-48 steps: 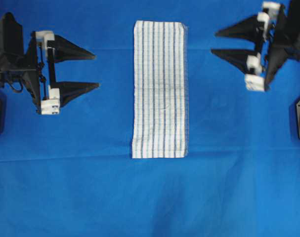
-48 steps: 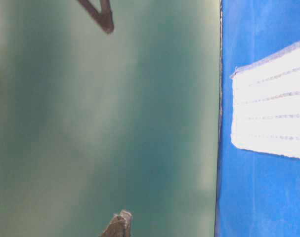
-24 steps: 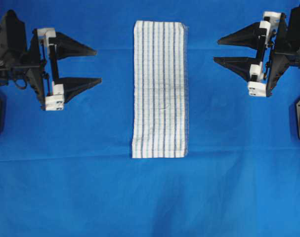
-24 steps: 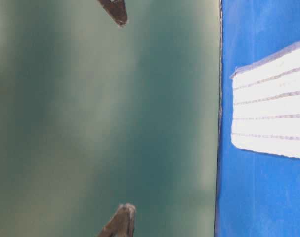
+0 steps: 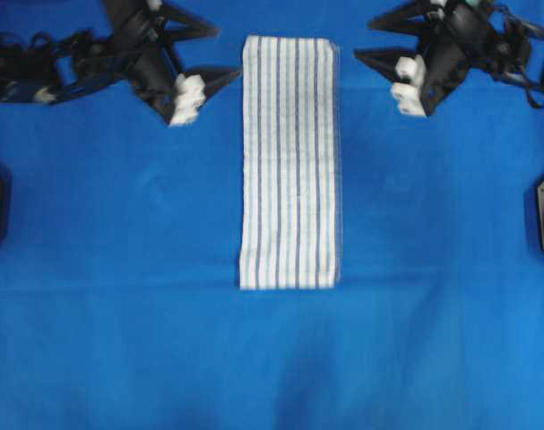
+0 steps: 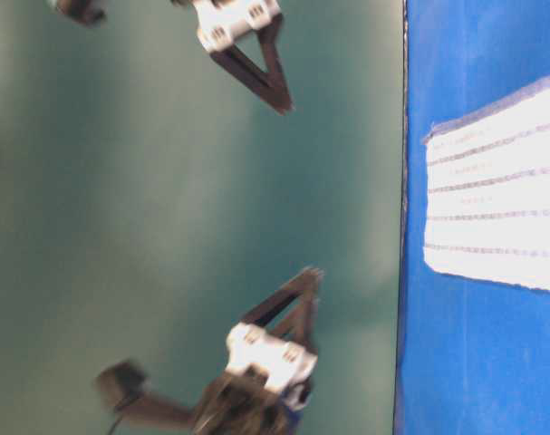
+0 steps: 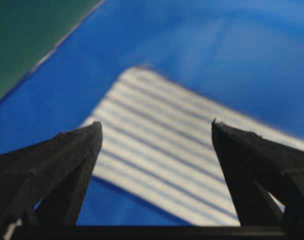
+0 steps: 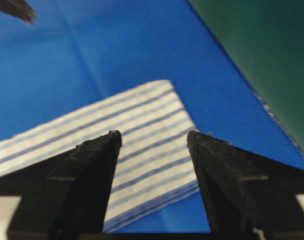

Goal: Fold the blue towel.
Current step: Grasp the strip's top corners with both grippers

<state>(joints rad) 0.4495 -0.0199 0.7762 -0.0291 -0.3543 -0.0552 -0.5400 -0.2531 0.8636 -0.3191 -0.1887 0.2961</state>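
Blue towel lies flat, far corners flanked by both open grippers.

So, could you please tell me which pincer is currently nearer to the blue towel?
Left. The left pincer hangs open just off the blue towel's top-left corner; the right pincer, also open, sits a little farther off the top-right corner.

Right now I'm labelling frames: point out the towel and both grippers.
blue towel [image 5: 289,161]: overhead view, cloth's middle.
left gripper [image 5: 216,54]: overhead view, between fingertips.
right gripper [image 5: 363,38]: overhead view, between fingertips.
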